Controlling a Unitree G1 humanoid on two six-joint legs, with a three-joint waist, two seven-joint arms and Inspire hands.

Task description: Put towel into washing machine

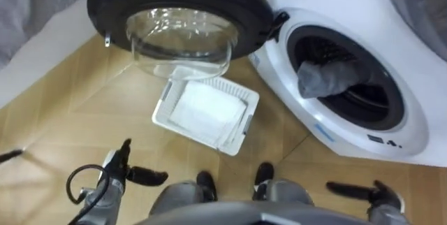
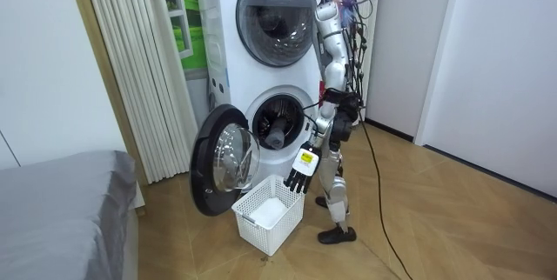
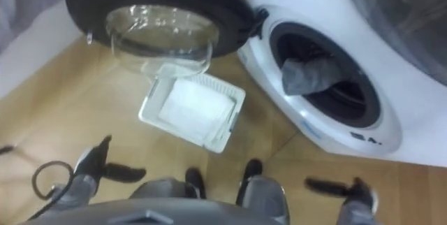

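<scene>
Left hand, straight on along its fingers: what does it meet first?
Probably the wooden floor. The left hand hangs open, fingers pointing downward, and the eye view places it short of the white basket; the room view's depth leaves the basket's rim a slim possibility.

Rm w/ wood floor [image 2: 452,219], tan parquet boards laid at angles, taking up lower half of room view & most of both eye views. Plain white wall [image 2: 43,71] at upper left of room view. Next to it, cream vertical blinds [image 2: 130,63] running top to near floor. Window [image 2: 187,19] at top, left of centre, w/ green outside. Grey bed [image 2: 61,210] in lower left corner, cover smooth; same grey cover in upper left corner of eye views, white base under it. White wall [image 2: 513,71] at right, w/ dark skirting [image 2: 487,171] along the floor. Light even, soft, no hard glare.
</scene>
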